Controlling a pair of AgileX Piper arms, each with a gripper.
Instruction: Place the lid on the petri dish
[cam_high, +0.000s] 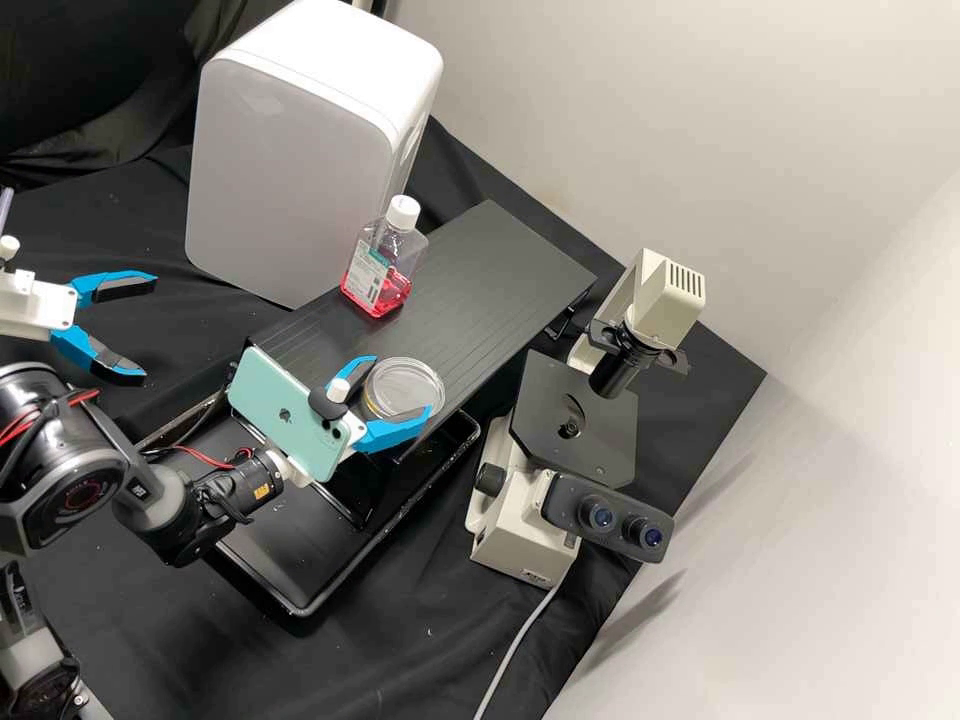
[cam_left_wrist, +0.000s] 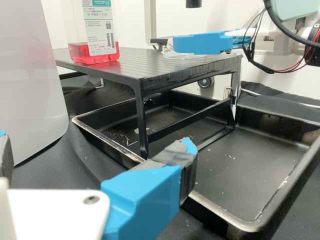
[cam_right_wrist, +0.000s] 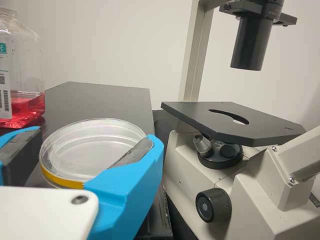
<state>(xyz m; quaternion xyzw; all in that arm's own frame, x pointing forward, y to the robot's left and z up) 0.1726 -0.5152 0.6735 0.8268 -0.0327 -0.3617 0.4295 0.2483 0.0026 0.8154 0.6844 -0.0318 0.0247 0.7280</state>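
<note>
1. Now the lid looks seated on the petri dish, up on the black platform. Best next move: loosen gently, lift straight up, no sideways drag.
2. Right gripper is spread to lid width, grasping the rim.
3. Left gripper is released, empty and well apart.

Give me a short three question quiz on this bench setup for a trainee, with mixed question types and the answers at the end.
1. True or false: the flask of red liquid stands on the raised black platform.
2. Which one is at the petri dish? A. left end effector. B. right end effector. C. a person's hand.
3. Fill in: the left end effector, near the white box, is ___ (open or shut).
Key: 1 true; 2 B; 3 open.
</note>
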